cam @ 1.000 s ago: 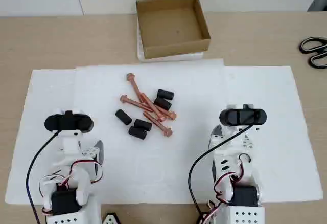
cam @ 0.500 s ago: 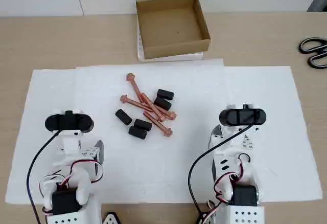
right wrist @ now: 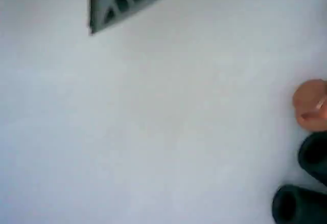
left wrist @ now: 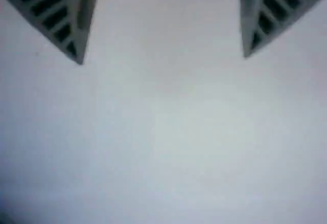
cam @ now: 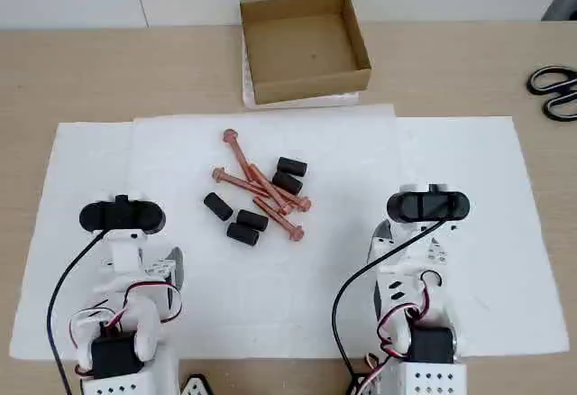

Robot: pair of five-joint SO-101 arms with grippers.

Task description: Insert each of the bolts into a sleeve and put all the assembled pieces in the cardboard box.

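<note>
Step in hand: the first pick, as I judge it; no bolt sits in a sleeve and no piece lies in the cardboard box (cam: 314,82) at the far side of the table (cam: 108,70)
Bolts: copper bolts (cam: 268,188) lie crossed in a loose heap on the white sheet (cam: 451,151), between the arms and the box
Sleeves: black sleeves (cam: 251,220) lie on their sides around the heap, two on the box side, three on the near side
Left gripper (left wrist: 163,58): low over bare sheet near the table's front edge, jaws apart, nothing between them
Right gripper (cam: 382,235): also at the front; I cannot tell how its jaws stand; a bolt head (right wrist: 310,104) shows close by in the right wrist view
Doing it well: pick the bolt lying freest, probably the one pointing at the box, grip mid-shank so the tip projects, let the other arm hold a sleeve with its bore facing that tip, and line up before pushing
Risk: tugging a crossed bolt may scatter the heap; sleeves may roll
</note>
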